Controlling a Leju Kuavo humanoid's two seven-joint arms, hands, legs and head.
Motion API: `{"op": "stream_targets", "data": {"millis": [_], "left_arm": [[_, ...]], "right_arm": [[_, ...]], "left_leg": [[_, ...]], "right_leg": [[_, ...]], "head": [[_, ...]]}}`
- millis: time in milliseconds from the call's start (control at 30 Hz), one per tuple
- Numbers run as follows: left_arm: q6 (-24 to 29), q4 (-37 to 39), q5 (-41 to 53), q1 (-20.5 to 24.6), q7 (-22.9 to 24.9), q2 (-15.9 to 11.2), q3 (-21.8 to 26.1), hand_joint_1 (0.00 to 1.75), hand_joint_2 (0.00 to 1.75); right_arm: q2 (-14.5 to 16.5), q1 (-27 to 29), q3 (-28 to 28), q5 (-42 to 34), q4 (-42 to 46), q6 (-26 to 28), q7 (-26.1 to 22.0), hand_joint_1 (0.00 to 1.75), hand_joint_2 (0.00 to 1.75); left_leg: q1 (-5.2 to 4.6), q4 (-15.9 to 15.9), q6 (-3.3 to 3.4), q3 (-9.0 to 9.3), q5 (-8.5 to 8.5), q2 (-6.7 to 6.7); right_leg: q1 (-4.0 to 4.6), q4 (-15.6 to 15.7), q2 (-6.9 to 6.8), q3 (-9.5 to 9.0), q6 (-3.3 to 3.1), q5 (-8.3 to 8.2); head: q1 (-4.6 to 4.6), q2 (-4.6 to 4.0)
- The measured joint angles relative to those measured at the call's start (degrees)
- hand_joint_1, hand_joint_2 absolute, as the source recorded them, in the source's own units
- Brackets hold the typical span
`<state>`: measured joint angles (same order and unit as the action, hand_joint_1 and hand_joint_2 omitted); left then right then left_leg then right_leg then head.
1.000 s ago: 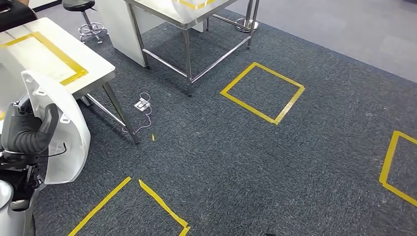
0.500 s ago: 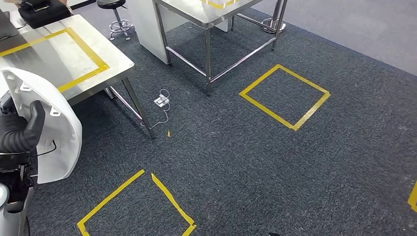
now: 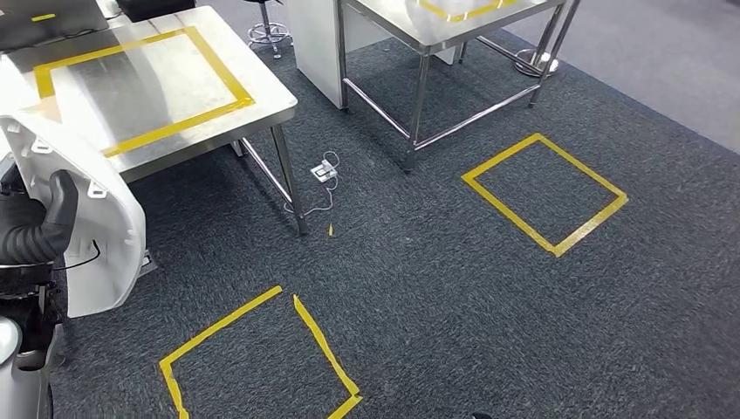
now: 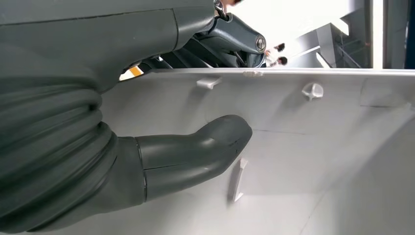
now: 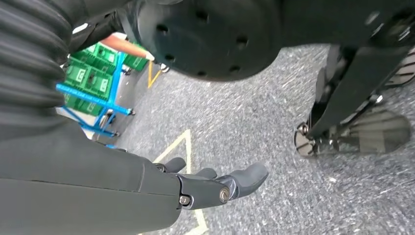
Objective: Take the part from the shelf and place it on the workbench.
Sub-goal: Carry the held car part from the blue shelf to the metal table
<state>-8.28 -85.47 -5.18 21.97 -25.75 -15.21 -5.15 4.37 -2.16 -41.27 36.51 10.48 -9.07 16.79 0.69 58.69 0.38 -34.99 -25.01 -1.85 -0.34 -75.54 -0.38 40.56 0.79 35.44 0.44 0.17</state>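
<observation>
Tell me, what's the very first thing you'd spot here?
The big curved white plastic shell part, gripped by the robot's left hand at the left edge. Just beyond it stands a shiny steel workbench with a yellow tape rectangle on top, and yellow tape squares mark the dark grey carpet.

You're looking down on dark grey carpet (image 3: 454, 288) marked with yellow tape squares (image 3: 543, 192), one to the right, another open-cornered near the bottom (image 3: 262, 349). At upper left you've got a steel table (image 3: 262, 100) with a yellow tape outline on its top. Behind it, a second steel-legged table (image 3: 419, 96) beside a white panel (image 3: 314, 44). A small white power strip (image 3: 324, 171) with its cord lies on the carpet between them. A stool base (image 3: 266, 33) sits at the top.
</observation>
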Motion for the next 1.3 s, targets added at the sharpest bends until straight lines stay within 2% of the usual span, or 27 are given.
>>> {"op": "stream_targets", "data": {"millis": [33,67,133,167,200,267,300,367,433,467,500,533,567,633,667,700,800,867,933,967,1000,1033,1067,1133,1167,1233,1300], "left_arm": [[0.0,0.1,0.1,0.1,0.0,0.0,0.0,1.75,1.75],[0.0,0.3,0.2,0.1,0.0,0.0,-0.1,1.75,1.75],[0.0,0.4,0.5,0.5,0.0,0.0,-0.3,1.75,1.75],[-0.1,0.5,0.8,0.6,0.0,0.1,-0.4,1.75,1.75],[-0.1,0.5,1.0,0.8,0.0,0.1,-0.5,1.75,1.75],[-0.2,0.6,1.2,1.0,0.0,0.1,-0.7,1.75,1.75],[-0.2,0.6,1.3,1.1,0.0,0.0,-0.8,1.75,1.75],[-0.3,0.8,1.6,1.5,0.0,0.0,-1.0,1.75,1.75],[-0.4,1.1,2.1,1.9,0.2,0.1,-1.4,1.75,1.75],[-0.4,1.3,2.4,2.0,0.2,0.1,-1.6,1.75,1.75],[-0.4,1.5,2.6,2.0,0.3,0.2,-1.8,1.75,1.75],[-0.4,1.7,2.8,2.0,0.3,0.2,-1.9,1.75,1.75],[-0.4,1.8,2.9,2.0,0.3,0.2,-2.0,1.75,1.75],[-0.4,1.9,3.1,2.1,0.3,0.2,-2.2,1.75,1.75],[-0.4,1.9,3.2,2.2,0.3,0.3,-2.2,1.75,1.75],[-0.4,1.9,3.3,2.2,0.3,0.3,-2.3,1.75,1.75],[-0.4,1.8,3.7,2.1,0.3,0.3,-2.4,1.75,1.75],[-0.4,1.8,4.1,2.3,0.5,0.5,-2.5,1.75,1.75],[-0.5,2.0,4.6,2.7,0.9,1.0,-2.7,1.75,1.75],[-0.6,2.1,4.9,2.8,1.1,1.3,-2.8,1.75,1.75],[-0.7,2.3,5.1,2.9,1.3,1.6,-2.9,1.75,1.75],[-0.8,2.5,5.3,3.0,1.4,1.9,-3.0,1.75,1.75],[-0.8,2.7,5.4,3.1,1.5,2.1,-3.1,1.75,1.75],[-0.9,2.9,5.5,3.3,1.5,2.4,-3.2,1.75,1.75],[-0.9,3.0,5.5,3.5,1.5,2.5,-3.2,1.75,1.75],[-0.9,3.0,5.7,3.7,1.5,2.6,-3.2,1.75,1.75],[-0.9,3.0,5.9,3.8,1.6,2.7,-3.2,1.75,1.75]], "right_arm": [[0.0,0.0,0.0,0.0,0.0,0.0,0.0,0.0,1.75],[0.0,0.1,-0.1,0.0,0.0,0.1,0.0,0.0,1.75],[0.1,0.0,-0.1,0.0,0.0,0.1,0.0,0.0,1.75],[0.1,0.0,-0.1,-0.1,0.0,0.2,0.0,0.0,1.75],[0.2,-0.1,-0.1,-0.1,0.0,0.3,0.0,0.0,1.75],[0.3,-0.1,-0.2,-0.1,0.0,0.5,0.0,0.0,1.75],[0.4,-0.2,-0.2,-0.2,0.0,0.6,0.0,0.0,1.75],[0.6,-0.2,-0.2,-0.3,0.0,0.7,0.0,0.0,1.75],[0.6,-0.1,-0.3,-0.3,0.0,0.8,0.0,0.0,1.75],[0.6,-0.1,-0.4,-0.3,0.0,0.8,0.0,0.0,1.75],[0.6,-0.1,-0.5,-0.3,0.0,0.8,0.0,0.0,1.75],[0.7,-0.1,-0.5,-0.3,0.0,0.8,0.0,0.0,1.75],[0.7,-0.1,-0.5,-0.3,0.0,0.8,0.0,0.0,1.75],[0.8,-0.2,-0.5,-0.3,0.0,0.8,0.0,0.0,1.75],[0.9,-0.2,-0.6,-0.3,0.0,0.8,0.0,0.0,1.75],[0.9,-0.2,-0.6,-0.3,0.0,0.8,0.0,0.0,1.75],[1.0,-0.3,-0.6,-0.3,0.0,0.8,0.0,0.0,1.75],[1.0,-0.4,-0.7,-0.4,0.0,0.8,0.0,0.0,1.75],[1.1,-0.5,-0.9,-0.6,0.0,0.9,0.0,0.0,1.75],[1.2,-0.5,-1.1,-0.7,0.0,1.0,0.0,0.0,1.75],[1.2,-0.4,-1.2,-0.8,0.0,1.1,0.0,0.0,1.75],[1.2,-0.4,-1.4,-1.0,0.0,1.2,0.0,0.0,1.75],[1.2,-0.4,-1.5,-1.3,0.0,1.3,0.0,0.0,1.75],[1.2,-0.6,-2.1,-2.1,0.0,1.7,0.0,0.0,1.75],[1.2,-0.7,-2.4,-2.4,0.0,1.9,0.0,0.0,1.75],[1.4,-0.8,-2.9,-2.8,0.0,2.0,0.0,0.0,1.75],[1.6,-0.8,-3.3,-2.9,0.0,2.0,0.0,0.0,1.75]], "left_leg": [[0.0,0.1,-0.03,-0.05,0.02,-0.55],[0.01,0.2,-0.1,-0.07,0.04,-1.11],[-0.03,0.4,-0.47,-0.16,0.12,-2.13],[-0.03,0.4,-0.8,-0.29,0.22,-2.62],[-0.03,0.3,-1.19,-0.42,0.36,-3.06],[0.09,-0.1,-2.07,-0.64,0.74,-3.95],[0.15,0.0,-2.38,-0.79,0.73,-3.66],[0.12,2.5,-2.84,-2.07,-0.99,-1.46],[0.08,9.5,-3.19,-5.15,-4.8,0.83],[0.1,13.2,-3.38,-6.73,-6.32,1.15],[0.11,15.6,-3.51,-7.68,-6.98,1.28],[0.11,15.7,-3.57,-7.52,-6.52,1.39],[0.12,13.5,-3.56,-6.17,-5.09,1.64],[-0.13,5.5,-3.22,-1.73,-2.0,3.48],[-0.28,2.4,-2.77,-0.07,-1.14,4.24],[-0.45,0.7,-2.28,0.77,-0.89,4.75],[-0.51,0.2,-0.96,0.64,-0.72,3.44],[-0.24,0.0,-0.3,0.56,-0.42,2.54],[-0.08,0.0,0.11,0.37,-0.25,1.65],[-0.07,0.0,0.22,0.25,-0.2,1.12],[-0.07,0.0,0.25,0.16,-0.18,0.6],[-0.07,0.1,0.26,0.13,-0.17,0.15],[-0.07,0.2,0.24,0.15,-0.17,-0.25],[-0.09,0.3,0.08,0.22,-0.19,-0.82],[-0.19,0.3,-0.14,0.18,-0.2,-1.07],[-0.47,0.5,-0.33,-0.01,-0.28,-1.27],[-0.57,0.3,-0.41,-0.05,-0.21,-1.27]], "right_leg": [[-0.03,0.6,0.07,-0.2,-0.08,-1.04],[-0.08,3.6,0.34,-1.54,-0.22,-2.98],[-0.2,11.6,2.24,-5.38,-0.59,-6.46],[-0.19,14.4,3.08,-6.65,-0.77,-7.31],[-0.11,15.7,3.62,-7.23,-0.97,-7.49],[0.09,16.2,2.96,-7.34,-1.55,-7.65],[0.07,16.4,2.4,-7.47,-1.96,-7.88],[-0.12,16.9,1.23,-7.73,-2.77,-8.32],[-0.01,17.0,0.04,-7.68,-3.15,-8.37],[0.04,17.0,-0.58,-7.63,-3.19,-8.34],[0.07,16.9,-1.19,-7.6,-3.22,-8.32],[0.08,16.9,-1.78,-7.59,-3.2,-8.29],[0.07,16.9,-2.33,-7.63,-3.14,-8.23],[0.21,16.7,-3.31,-7.76,-2.81,-7.99],[0.36,16.6,-3.73,-7.78,-2.56,-7.85],[0.51,16.5,-4.12,-7.78,-2.31,-7.75],[0.6,16.4,-5.03,-7.8,-1.45,-7.55],[0.39,14.2,-3.38,-6.88,-0.71,-5.94],[0.14,7.5,-0.93,-3.74,-0.16,-2.45],[0.07,3.5,-0.37,-1.75,-0.02,-0.89],[0.04,0.6,-0.14,-0.26,0.02,-0.19],[0.03,-0.2,-0.05,0.32,-0.02,-0.59],[0.02,1.5,0.0,-0.3,-0.14,-2.13],[0.01,9.4,0.39,-3.84,-0.53,-6.13],[0.05,13.0,0.64,-5.42,-0.71,-7.48],[0.04,16.3,0.96,-6.81,-0.75,-8.24],[0.06,16.5,0.9,-6.84,-0.81,-8.45]], "head": [[0.0,0.0],[0.01,0.0],[0.05,0.0],[0.08,0.0],[0.08,0.0],[0.08,0.0],[0.07,0.0],[-0.15,0.0],[-0.37,0.0],[-0.38,0.0],[-0.37,0.0],[-0.37,0.0],[-0.38,0.0],[-0.39,0.0],[-0.34,0.0],[-0.28,0.0],[-0.19,0.0],[-0.08,0.0],[0.14,0.0],[0.25,0.0],[0.28,0.0],[0.33,0.0],[0.39,0.0],[0.55,0.0],[0.58,0.0],[0.58,0.0],[0.56,0.0]]}}
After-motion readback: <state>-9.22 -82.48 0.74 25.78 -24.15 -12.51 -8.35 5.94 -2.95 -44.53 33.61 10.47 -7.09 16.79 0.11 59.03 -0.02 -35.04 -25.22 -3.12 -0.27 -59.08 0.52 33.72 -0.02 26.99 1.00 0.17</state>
